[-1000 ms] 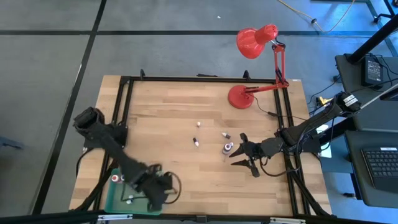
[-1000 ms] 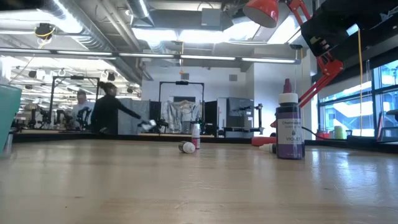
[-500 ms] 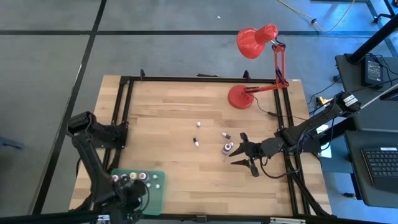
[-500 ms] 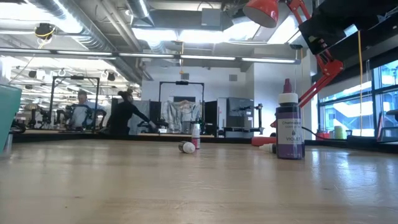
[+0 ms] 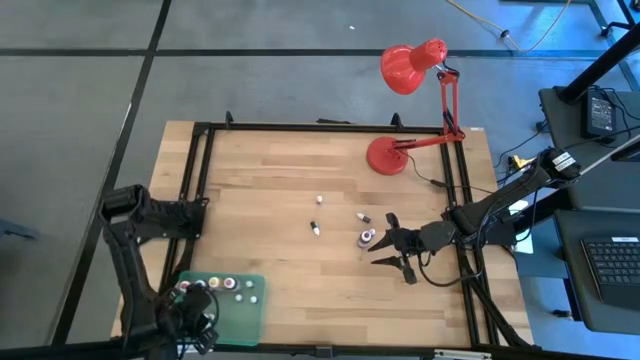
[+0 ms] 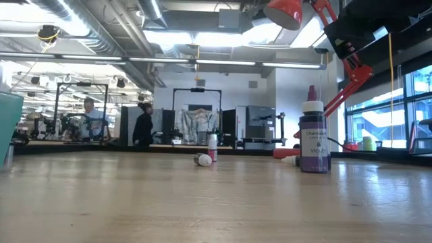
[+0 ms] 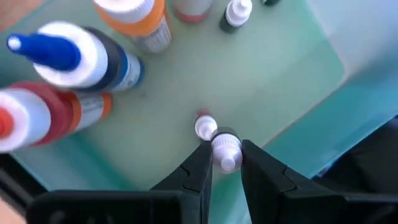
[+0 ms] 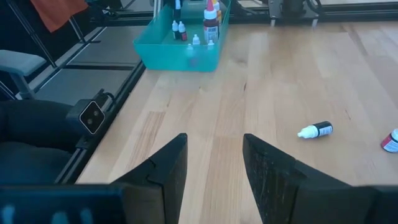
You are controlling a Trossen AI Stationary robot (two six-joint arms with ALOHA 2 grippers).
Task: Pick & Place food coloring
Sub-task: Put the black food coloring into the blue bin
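The green tray [image 5: 245,312] lies at the table's near left corner with several food coloring bottles [image 5: 226,285] standing in it. My left gripper [image 7: 225,157] hangs over the tray's left part [image 5: 188,318], shut on a tiny white-capped bottle [image 7: 226,147]. Another tiny bottle [image 7: 204,126] stands on the tray just below it. My right gripper [image 5: 385,246] stands open at the table's right, beside a violet bottle [image 5: 366,238]. Small bottles [image 5: 315,229] lie loose at mid-table. My left gripper pinches the tiny bottle by its white cap end [image 7: 229,160] between its two fingers, coming from above and pointing steeply down. The bottle hangs above the tray floor. Its lower part is hidden behind the cap.
A red desk lamp [image 5: 385,155] stands at the far right of the table. A loose small bottle lies between the lamp and the violet bottle [image 6: 314,138]. A black frame [image 5: 200,130] runs round the table. People move in the room behind [image 6: 143,127].
My left gripper has swung toward the table's left edge, from the tray's right part to its left part, rolling its wrist and staying shut. The bottles standing in the tray, earlier covered by the arm, now show.
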